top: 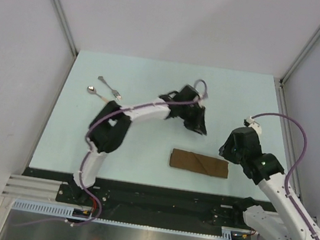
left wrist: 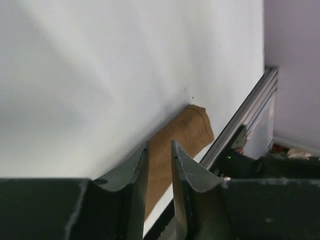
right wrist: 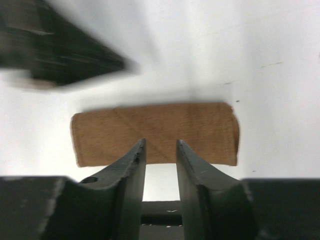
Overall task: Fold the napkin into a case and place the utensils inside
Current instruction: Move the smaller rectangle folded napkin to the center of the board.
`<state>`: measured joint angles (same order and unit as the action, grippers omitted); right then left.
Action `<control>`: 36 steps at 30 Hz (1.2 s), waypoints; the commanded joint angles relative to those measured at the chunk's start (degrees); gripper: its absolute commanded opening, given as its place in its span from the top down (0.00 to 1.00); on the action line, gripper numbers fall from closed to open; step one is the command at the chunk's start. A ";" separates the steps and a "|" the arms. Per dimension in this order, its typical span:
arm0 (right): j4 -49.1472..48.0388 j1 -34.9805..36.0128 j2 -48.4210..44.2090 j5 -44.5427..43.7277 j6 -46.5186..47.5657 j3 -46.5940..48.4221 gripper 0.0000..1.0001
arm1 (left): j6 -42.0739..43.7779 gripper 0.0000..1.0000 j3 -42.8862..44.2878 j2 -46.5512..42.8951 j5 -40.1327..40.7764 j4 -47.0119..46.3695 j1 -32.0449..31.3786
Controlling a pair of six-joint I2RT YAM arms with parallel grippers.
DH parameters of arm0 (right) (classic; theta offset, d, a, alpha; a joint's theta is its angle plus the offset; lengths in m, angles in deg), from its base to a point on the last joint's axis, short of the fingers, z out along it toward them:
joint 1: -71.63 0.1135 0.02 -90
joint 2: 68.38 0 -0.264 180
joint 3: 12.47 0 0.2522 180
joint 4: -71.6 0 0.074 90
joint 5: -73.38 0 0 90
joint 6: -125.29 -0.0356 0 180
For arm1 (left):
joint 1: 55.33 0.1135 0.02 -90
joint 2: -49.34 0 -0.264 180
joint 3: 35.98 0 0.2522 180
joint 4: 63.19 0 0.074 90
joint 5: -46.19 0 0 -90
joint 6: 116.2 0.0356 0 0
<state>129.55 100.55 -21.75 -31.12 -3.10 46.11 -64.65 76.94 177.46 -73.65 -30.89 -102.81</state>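
Observation:
The napkin [top: 198, 163] lies folded as a narrow brown case on the pale table, near the front edge. It also shows in the right wrist view, napkin [right wrist: 150, 131], and in the left wrist view, napkin [left wrist: 186, 131]. The utensils lie apart at the far left: a silver fork [top: 110, 88] and beside it a spoon [top: 95, 92]. My left gripper [top: 199, 127] hovers just behind the case, its jaws a little apart with nothing between them [left wrist: 159, 146]. My right gripper [top: 229, 150] stands off the case's right end, also open and empty [right wrist: 160, 144].
A black strip and metal rail [top: 155, 198] run along the table's front edge. Grey walls close in the left, back and right sides. The left arm [right wrist: 60, 50] shows as a dark blur at the upper left of the right wrist view.

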 commanded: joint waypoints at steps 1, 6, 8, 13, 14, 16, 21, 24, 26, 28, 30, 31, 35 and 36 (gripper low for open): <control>-1.12 -5.63 1.97 4.92 6.04 2.12 0.57 | 2.77 0.71 -7.37 -17.79 4.18 2.79 9.58; -3.13 -8.62 5.31 9.67 7.72 0.28 0.56 | 6.90 0.77 -19.77 -27.55 1.02 -0.25 12.06; -4.19 -9.24 5.66 9.84 8.51 -0.87 0.55 | 6.29 0.77 -26.10 -30.37 -1.51 -2.71 12.33; -5.69 -12.14 7.42 12.30 9.12 -1.75 0.54 | 4.96 0.84 -34.71 -32.49 5.91 -3.09 11.89; -5.69 -12.40 7.68 12.30 9.39 -1.66 0.54 | 5.67 0.89 -35.34 -33.53 12.46 -1.68 11.45; -5.34 -13.19 8.74 11.17 9.21 -1.66 0.53 | 6.90 0.92 -37.10 -33.98 16.29 1.22 10.22; -4.55 -15.91 10.67 8.17 7.63 -1.31 0.47 | 5.85 0.97 -39.04 -31.00 21.15 3.52 6.01; -4.46 -19.60 10.06 9.39 6.40 -1.22 0.49 | 4.71 0.99 -38.16 -28.01 20.27 2.81 3.37; -4.54 -23.20 9.53 10.45 6.14 -1.49 0.53 | 4.01 0.99 -37.20 -25.65 19.92 2.37 1.35; -5.16 -25.31 8.74 13.35 6.66 -2.01 0.56 | 3.65 0.99 -36.75 -24.15 18.34 1.32 0.47; -6.04 -28.13 8.39 17.28 8.23 -2.19 0.59 | 2.86 0.99 -36.14 -22.30 16.50 0.71 -0.33; -6.56 -28.48 8.30 18.27 8.68 -2.19 0.59 | 2.86 1.00 -35.79 -21.95 16.23 0.35 -0.68; -8.32 -31.91 8.39 23.28 10.70 -2.28 0.61 | 2.42 1.00 -32.90 -20.63 14.91 -0.88 -2.34; -8.76 -32.09 8.47 24.77 10.88 -2.37 0.61 | 2.42 1.00 -31.93 -19.41 14.21 -1.05 -2.61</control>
<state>124.04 69.67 -12.68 -13.13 5.27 44.03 -61.16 40.94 155.41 -57.59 -29.66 -103.95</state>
